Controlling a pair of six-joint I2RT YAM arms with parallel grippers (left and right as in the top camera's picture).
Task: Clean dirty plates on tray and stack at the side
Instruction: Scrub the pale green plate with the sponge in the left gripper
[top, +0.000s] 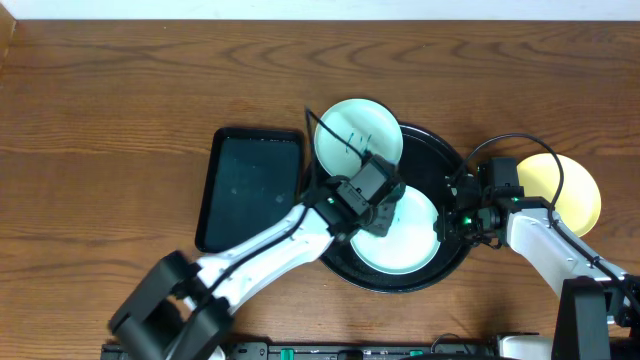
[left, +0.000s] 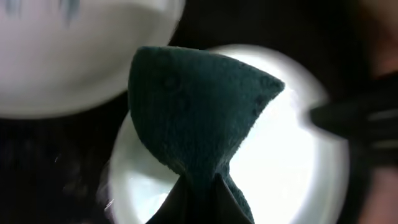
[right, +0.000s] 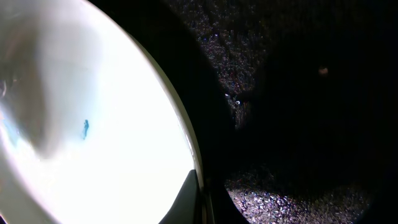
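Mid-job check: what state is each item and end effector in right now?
Left end effector: shut on the dark cloth.
Dark cloth: held above the lower mint plate.
Lower mint plate: in the round black tray, small blue mark on it.
Upper mint plate: scribbled, overlapping the tray's upper-left rim.
Yellow plate: on the table, right of the tray, no marks visible.
Right end effector: at the lower mint plate's right rim; grip unclear.

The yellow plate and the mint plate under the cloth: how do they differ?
The yellow plate is pale yellow, the mint plate pale blue-green. The yellow plate lies on the table, the mint plate inside the round tray. A dark cloth is held only above the mint plate. Both are round and shallow.
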